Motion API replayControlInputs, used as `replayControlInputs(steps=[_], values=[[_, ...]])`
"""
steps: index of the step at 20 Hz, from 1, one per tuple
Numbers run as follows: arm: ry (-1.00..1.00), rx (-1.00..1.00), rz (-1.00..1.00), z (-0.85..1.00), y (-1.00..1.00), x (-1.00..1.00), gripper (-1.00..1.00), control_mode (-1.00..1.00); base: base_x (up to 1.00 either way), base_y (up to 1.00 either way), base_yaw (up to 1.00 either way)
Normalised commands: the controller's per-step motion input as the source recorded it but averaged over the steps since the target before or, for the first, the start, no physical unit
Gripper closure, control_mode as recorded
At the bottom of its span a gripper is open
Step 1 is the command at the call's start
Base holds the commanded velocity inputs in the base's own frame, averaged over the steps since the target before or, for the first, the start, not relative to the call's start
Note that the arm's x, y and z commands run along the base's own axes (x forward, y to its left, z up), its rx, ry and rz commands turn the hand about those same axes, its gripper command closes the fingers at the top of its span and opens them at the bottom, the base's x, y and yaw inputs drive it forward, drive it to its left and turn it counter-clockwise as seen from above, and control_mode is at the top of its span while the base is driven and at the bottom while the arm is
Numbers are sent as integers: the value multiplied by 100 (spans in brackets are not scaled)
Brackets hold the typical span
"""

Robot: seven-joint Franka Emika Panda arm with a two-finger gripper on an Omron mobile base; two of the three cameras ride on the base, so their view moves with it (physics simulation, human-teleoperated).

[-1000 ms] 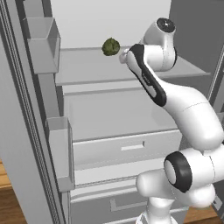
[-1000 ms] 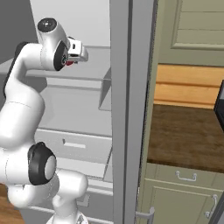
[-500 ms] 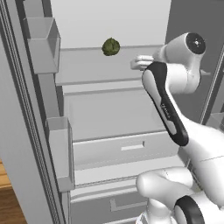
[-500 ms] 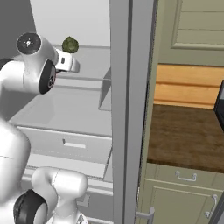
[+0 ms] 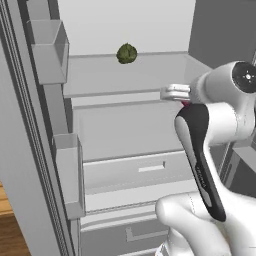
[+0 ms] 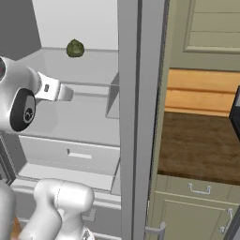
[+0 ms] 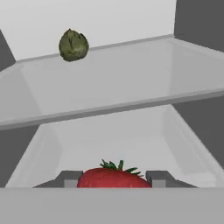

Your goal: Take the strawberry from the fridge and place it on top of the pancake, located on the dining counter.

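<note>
The strawberry (image 7: 113,177), red with a green leafy top, sits between my two dark fingertips (image 7: 70,178) in the hand view. My gripper (image 7: 113,180) is shut on it. In the left base view the gripper (image 5: 172,93) hangs in front of the open fridge (image 5: 125,75), at the level of the shelf's front edge, with a red sliver of the strawberry (image 5: 185,103) under it. The right base view shows the gripper (image 6: 61,92) pointing into the fridge (image 6: 136,117). The pancake and the dining counter are out of view.
A dark green lumpy ball (image 5: 127,53) (image 6: 75,48) (image 7: 73,44) lies at the back of the upper shelf. Door bins (image 5: 50,50) line the left door. Drawers (image 5: 130,170) sit below the shelves. A brown wall counter (image 6: 201,145) lies right of the fridge door.
The hand has drawn back from the shelf and come lower, still shut on the strawberry, while the arm's elbow has swung toward the cameras. The green ball has stayed put.
</note>
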Motion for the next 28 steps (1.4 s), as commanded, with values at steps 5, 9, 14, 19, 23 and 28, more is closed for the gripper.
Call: replayControlInputs(steps=[5, 9, 14, 19, 23, 28], values=[[24, -3, -3, -41, -28, -86, 100, -100, 0, 0, 0], [42, -1, 0, -42, -15, -33, 100, -100, 0, 0, 0], [11, 0, 0, -77, 0, -57, 100, -100, 0, 0, 0], [22, 0, 0, -33, 0, -32, 100, -100, 0, 0, 0], [23, 0, 0, -21, 0, -17, 100, -100, 0, 0, 0], [13, 0, 0, -6, 0, -7, 100, -100, 0, 0, 0]])
